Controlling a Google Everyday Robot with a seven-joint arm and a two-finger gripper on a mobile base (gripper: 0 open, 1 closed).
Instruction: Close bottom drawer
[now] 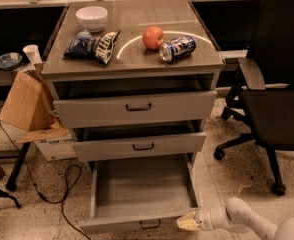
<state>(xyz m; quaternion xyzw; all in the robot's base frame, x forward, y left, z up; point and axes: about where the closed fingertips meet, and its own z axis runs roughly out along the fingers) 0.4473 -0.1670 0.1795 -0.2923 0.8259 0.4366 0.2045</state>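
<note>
Bottom drawer [142,186] of the grey cabinet, pulled well out, its tray bare. The gripper [188,222] sits low at the right end of the drawer front, touching or just beside it. I cannot tell how far open it is; it appears to hold nothing. I would press nearer the handle [150,225], square to the front, so the drawer runs straight without jamming.

Bottom drawer [142,190] open, gripper [187,222] at front corner
</note>
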